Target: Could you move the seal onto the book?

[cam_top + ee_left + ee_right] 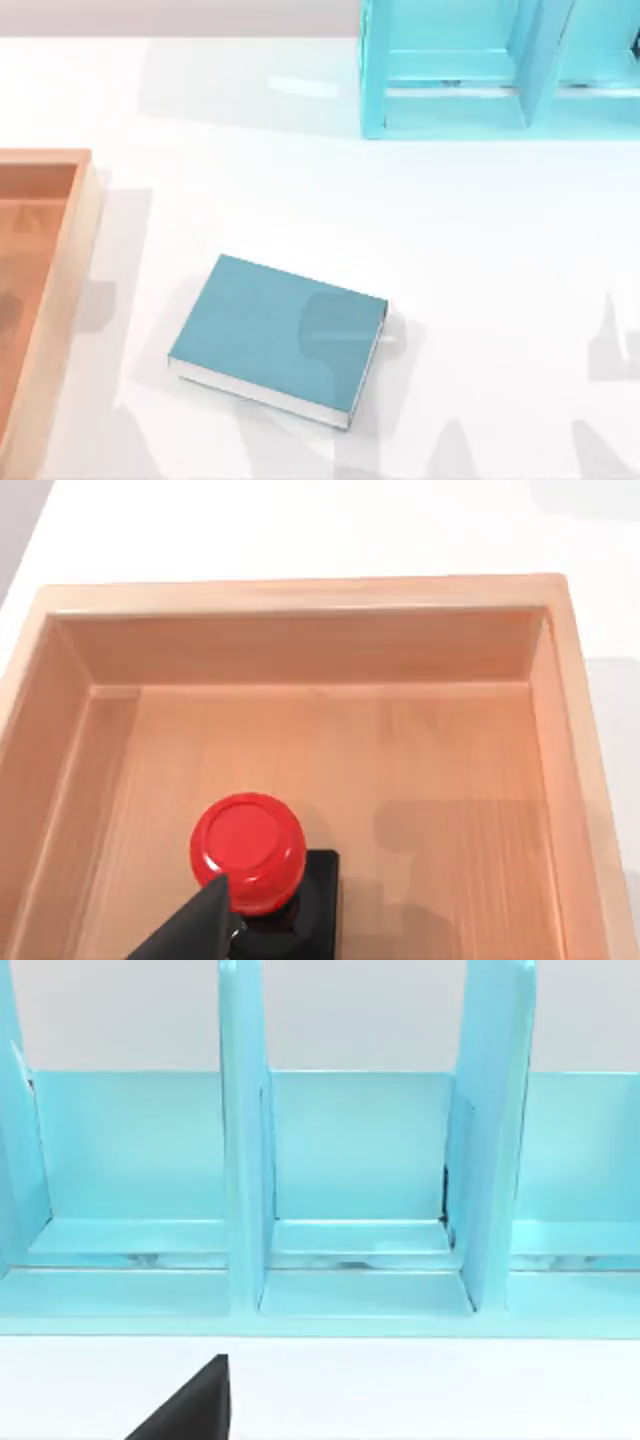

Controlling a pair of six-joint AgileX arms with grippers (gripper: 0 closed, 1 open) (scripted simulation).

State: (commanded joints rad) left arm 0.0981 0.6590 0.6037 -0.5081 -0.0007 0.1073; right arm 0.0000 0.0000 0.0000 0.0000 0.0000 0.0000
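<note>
The seal (248, 852), a glossy red round knob on a black square base, stands upright on the floor of a wooden tray (300, 650). A dark part of my left gripper (195, 925) hangs above the seal, overlapping the knob in the view. The book (278, 338), teal-blue with white page edges, lies flat near the middle of the table, to the right of the tray (68, 260). A dark tip of my right gripper (190, 1405) hangs over the white table, facing the cyan shelf unit.
The light cyan shelf unit (470, 70) with upright dividers stands at the table's back right. The tray's raised walls enclose the seal on the table's left side. White table (480, 260) stretches between the book and the shelf.
</note>
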